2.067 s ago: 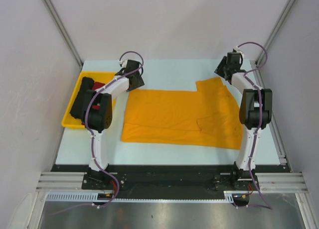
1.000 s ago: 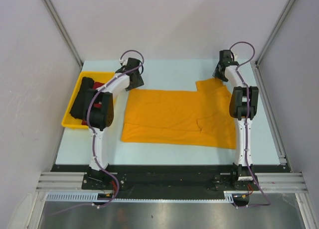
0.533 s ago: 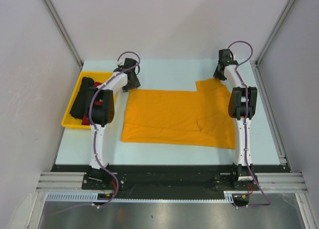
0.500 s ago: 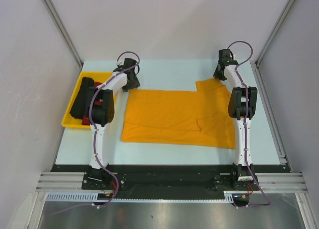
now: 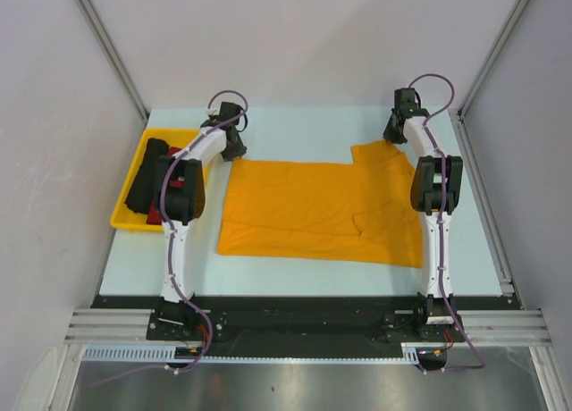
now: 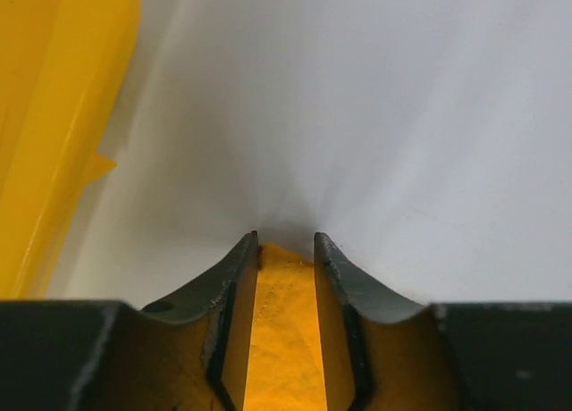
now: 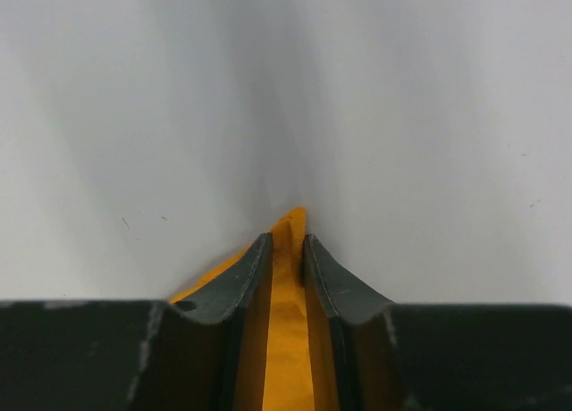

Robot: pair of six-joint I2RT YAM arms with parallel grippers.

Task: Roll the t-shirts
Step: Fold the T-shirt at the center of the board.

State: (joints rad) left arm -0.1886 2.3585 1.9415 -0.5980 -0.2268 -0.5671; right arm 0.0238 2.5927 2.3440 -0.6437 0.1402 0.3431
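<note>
The mustard-orange t-shirt [image 5: 313,210] lies spread flat in the middle of the table. My left gripper [image 5: 233,149] is down at its far left corner. In the left wrist view the fingers [image 6: 239,268] straddle that corner [image 6: 286,322], whose hem lies flat in a gap that is still open. My right gripper [image 5: 394,134] is at the far right corner. In the right wrist view it [image 7: 287,239] is closing on a bunched ridge of the orange cloth [image 7: 288,339]. A black roll [image 5: 146,174] and a dark red roll [image 5: 178,152] lie in the tray.
The yellow plastic tray [image 5: 125,218] stands at the table's left edge, and its wall [image 6: 54,116] shows close to my left gripper. Grey walls with metal rails [image 5: 107,49] close in the table at the back and on both sides.
The right gripper has moved down onto the shirt's far right corner and is closing on it. The left gripper has shifted slightly left onto the far left corner, its jaws narrowing.
</note>
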